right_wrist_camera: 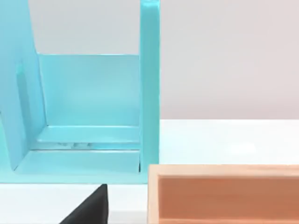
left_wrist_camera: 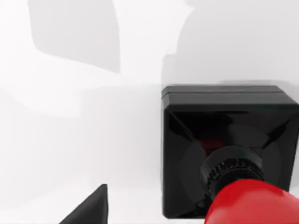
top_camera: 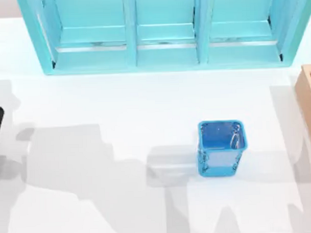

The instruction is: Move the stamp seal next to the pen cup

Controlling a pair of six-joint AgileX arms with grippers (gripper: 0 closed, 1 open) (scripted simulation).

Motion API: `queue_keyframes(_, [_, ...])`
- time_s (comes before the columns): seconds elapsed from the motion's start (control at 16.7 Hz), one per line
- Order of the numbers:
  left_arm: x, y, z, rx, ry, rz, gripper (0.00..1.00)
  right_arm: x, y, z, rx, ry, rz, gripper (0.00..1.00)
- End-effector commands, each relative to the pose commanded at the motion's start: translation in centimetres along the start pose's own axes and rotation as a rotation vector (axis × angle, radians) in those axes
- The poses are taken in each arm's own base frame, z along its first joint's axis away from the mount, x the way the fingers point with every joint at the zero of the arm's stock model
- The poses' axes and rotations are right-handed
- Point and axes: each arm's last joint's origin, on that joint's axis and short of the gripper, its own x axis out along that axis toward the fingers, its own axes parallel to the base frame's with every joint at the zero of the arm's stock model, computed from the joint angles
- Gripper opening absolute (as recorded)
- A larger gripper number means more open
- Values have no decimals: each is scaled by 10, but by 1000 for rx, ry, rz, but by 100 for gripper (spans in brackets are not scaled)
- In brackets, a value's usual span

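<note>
the stamp seal [left_wrist_camera: 229, 158] stands upright on the white table [top_camera: 120, 117], its black square base flat on the surface and its long axis vertical, the ribbed neck rising to the glossy red knob that points up toward the left wrist camera. in the top view a black shape at the table's far-left edge is cut off by the frame, and i cannot tell whether it is the seal or part of the arm. the left gripper hangs above and just beside the seal; only one dark fingertip [left_wrist_camera: 88, 209] is visible, apart from the base, so i cannot tell whether its jaws are spread or pressed together. the pen cup [top_camera: 221, 147] sits upright right of the table's centre, mouth open upward, with bare white surface all around it and a wide open stretch between it and the left edge. a light-blue shelf unit [top_camera: 165, 32] runs along the far side, and an orange wooden box [top_camera: 309, 98] stands at the right edge. the right arm is over by that box and shelf; one dark fingertip [right_wrist_camera: 88, 209] shows, and its jaw state cannot be told.
</note>
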Motion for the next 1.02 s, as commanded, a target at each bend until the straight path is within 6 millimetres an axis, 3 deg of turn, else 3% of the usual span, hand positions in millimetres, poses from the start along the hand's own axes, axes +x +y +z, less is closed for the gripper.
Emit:
queue_keyframes(0.18, [19,-1,-4,0,12,-3,100,0,0,0,0,0,0,100])
queue_keyframes(0.42, [20,-1,-4,0,12,-3,100,0,0,0,0,0,0,100])
queue_keyframes(1.02, [20,-1,-4,0,12,-3,25,0,0,0,0,0,0,100])
